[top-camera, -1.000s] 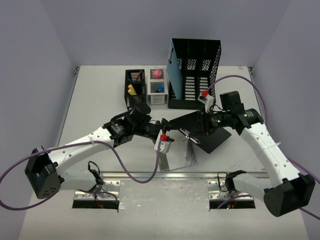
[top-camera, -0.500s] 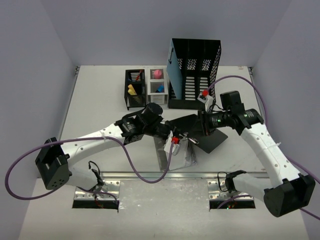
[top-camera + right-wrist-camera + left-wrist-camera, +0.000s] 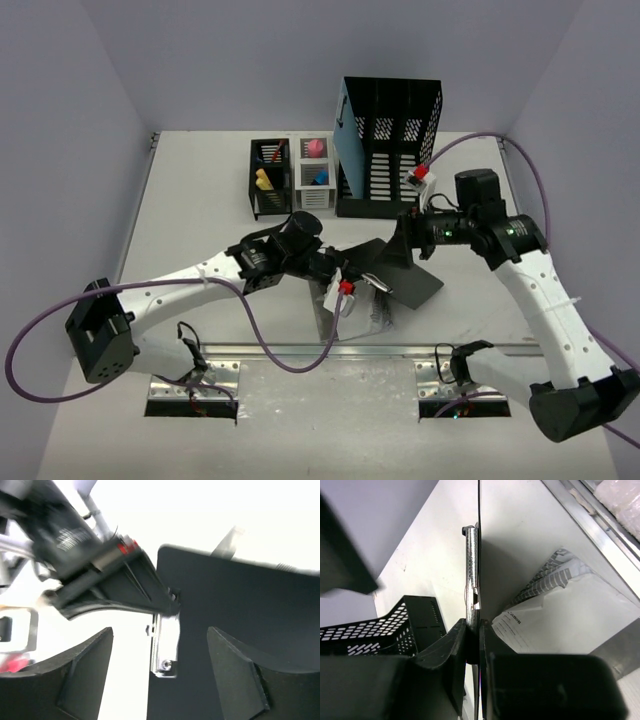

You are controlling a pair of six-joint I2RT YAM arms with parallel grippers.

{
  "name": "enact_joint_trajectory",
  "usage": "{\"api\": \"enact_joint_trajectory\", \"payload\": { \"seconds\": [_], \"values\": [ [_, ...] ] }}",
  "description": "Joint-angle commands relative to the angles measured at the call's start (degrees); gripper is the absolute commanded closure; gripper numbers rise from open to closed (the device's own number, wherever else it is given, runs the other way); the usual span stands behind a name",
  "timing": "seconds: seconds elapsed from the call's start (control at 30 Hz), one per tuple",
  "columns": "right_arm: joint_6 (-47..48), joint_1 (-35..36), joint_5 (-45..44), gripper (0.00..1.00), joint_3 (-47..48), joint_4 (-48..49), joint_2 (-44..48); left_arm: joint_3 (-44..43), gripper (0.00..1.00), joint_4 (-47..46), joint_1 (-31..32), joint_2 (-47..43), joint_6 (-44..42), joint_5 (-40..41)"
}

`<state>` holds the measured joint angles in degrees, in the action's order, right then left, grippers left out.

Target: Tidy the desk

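Note:
A black clipboard (image 3: 400, 272) with a metal clip (image 3: 471, 570) hangs tilted over the middle of the white desk (image 3: 200, 200). My left gripper (image 3: 347, 272) is shut on the clipboard's left edge, just below the clip; in the left wrist view its fingers (image 3: 455, 645) pinch the thin board. My right gripper (image 3: 408, 238) stands open at the board's far edge. In the right wrist view the clipboard (image 3: 240, 605) and its clip (image 3: 165, 645) lie between the spread fingertips (image 3: 85, 675) without touching them.
White printed papers (image 3: 360, 308) lie on the desk under the clipboard, near the metal rail (image 3: 330, 348). A tall black and blue file holder (image 3: 388, 145), a black pen organizer (image 3: 270, 178) and a small white organizer (image 3: 315, 175) stand at the back.
My left gripper moved right and closed on the clipboard's edge. My right gripper opened, let go of the board and moved up.

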<state>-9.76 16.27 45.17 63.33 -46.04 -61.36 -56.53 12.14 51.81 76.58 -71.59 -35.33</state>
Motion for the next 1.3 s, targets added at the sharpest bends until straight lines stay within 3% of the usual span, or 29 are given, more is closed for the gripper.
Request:
{"api": "enact_joint_trajectory", "payload": {
  "seconds": [0.0, 0.2, 0.4, 0.67, 0.9, 1.1, 1.17, 1.27],
  "values": [
    [8.60, -0.10, -3.59, 0.24, 9.87, 2.18, 3.35, 0.63, 1.00, -0.98, 0.48, -3.80, 0.39, -2.28],
    [18.18, -0.01, 1.67, 0.17, 15.33, -0.44, 7.39, 2.21, 1.00, -1.77, 0.05, -6.08, 4.52, -2.99],
    [35.31, -0.01, -1.48, 0.14, 9.54, -11.43, 12.31, 1.87, 1.00, -3.26, -1.27, -6.18, 12.33, -5.36],
    [44.03, -0.01, -2.54, 0.14, 6.81, -17.68, 14.69, -2.79, 1.00, -3.44, -2.85, -2.58, 20.60, -6.77],
    [45.79, -0.01, -4.11, 0.14, 2.16, -14.62, 14.70, -5.77, 1.00, -6.43, -4.35, -0.11, 30.45, -8.78],
    [45.53, 0.16, -3.95, 0.15, -0.14, -8.20, 12.59, -7.62, 1.00, -6.87, -5.14, 1.20, 32.66, -11.95],
    [46.75, 0.08, -3.33, 0.17, -0.40, -7.14, 11.80, -8.24, 1.00, -6.43, -5.23, 1.65, 32.74, -12.91],
    [48.33, 0.25, -0.88, 0.29, -0.75, -5.11, 11.00, -8.94, 1.00, -6.43, -5.40, 2.35, 32.92, -14.06]
  ]
}}
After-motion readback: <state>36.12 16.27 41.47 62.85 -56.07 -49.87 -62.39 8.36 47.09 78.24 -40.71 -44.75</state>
